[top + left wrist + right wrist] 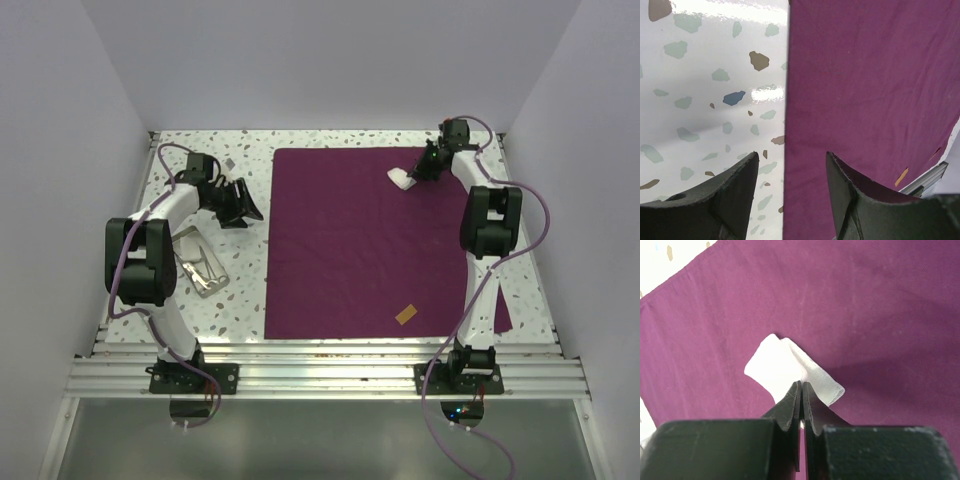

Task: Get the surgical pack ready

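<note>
Top external view:
- Purple cloth point(385, 240) lies flat on the speckled surface point(230, 300), filling the middle and right of it.
- Small steel tray point(218, 285) sits on the bare surface left of the cloth, apart from it and close to the left arm. Thin steel instruments point(205, 265) lie inside, too small to tell apart.
- White gauze point(402, 179) is on the cloth near its far edge, right of centre. The right end effector point(420, 172) is down on it.
- Left end effector point(250, 208) is low over the surface just beside the cloth's left edge, toward the far end.
- One orange tab point(405, 314) lies on the cloth near its near edge.

Left wrist view:
- Left end effector point(792, 165) is spread wide with nothing between the fingers point(735, 190).
- One finger is over the speckled surface point(705, 75) and the other over the cloth point(870, 90). The cloth's straight edge runs through the gap.
- The orange tab point(901, 176) shows at lower right.

Right wrist view:
- Right end effector point(802, 390) is pinched closed on the near edge of the gauze point(777, 365).
- The gauze is folded or layered and rests on the cloth point(880, 315).
- A strip of surface point(660, 265) shows at upper left.
</note>
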{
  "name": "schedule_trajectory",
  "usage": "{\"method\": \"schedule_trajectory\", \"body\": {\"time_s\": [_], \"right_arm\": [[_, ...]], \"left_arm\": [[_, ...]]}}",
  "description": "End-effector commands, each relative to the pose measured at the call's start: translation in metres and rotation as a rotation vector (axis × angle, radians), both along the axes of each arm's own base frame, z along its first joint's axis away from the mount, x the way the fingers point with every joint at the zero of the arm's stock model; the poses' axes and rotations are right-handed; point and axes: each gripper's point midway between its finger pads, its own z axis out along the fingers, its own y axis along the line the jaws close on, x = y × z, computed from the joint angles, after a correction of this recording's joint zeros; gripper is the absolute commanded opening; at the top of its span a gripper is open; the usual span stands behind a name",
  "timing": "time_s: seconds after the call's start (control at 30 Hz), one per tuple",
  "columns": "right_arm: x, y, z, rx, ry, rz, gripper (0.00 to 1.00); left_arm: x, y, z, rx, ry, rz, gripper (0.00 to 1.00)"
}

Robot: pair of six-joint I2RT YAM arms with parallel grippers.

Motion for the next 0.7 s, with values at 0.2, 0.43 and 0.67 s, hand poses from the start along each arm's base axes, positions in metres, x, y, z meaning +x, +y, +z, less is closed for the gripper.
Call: {"method": "schedule_trajectory", "body": {"time_s": [0.2, 0.43, 0.67], "right_arm": [[0.009, -0.008, 0.021, -0.022, -0.038, -0.018, 0.13], [0.005, -0.013, 0.025, -0.046, -0.025, -0.032, 0.31], [-0.002, -0.018, 0.020, -0.067, 0.000, -0.031, 0.45]], "left_arm": [[0.009, -0.004, 0.012, -0.021, -0.046, -0.020, 0.60], [0.008, -0.005, 0.012, -0.025, -0.045, -0.022, 0.60], [0.008, -0.006, 0.012, -0.031, -0.047, -0.026, 0.60]]}}
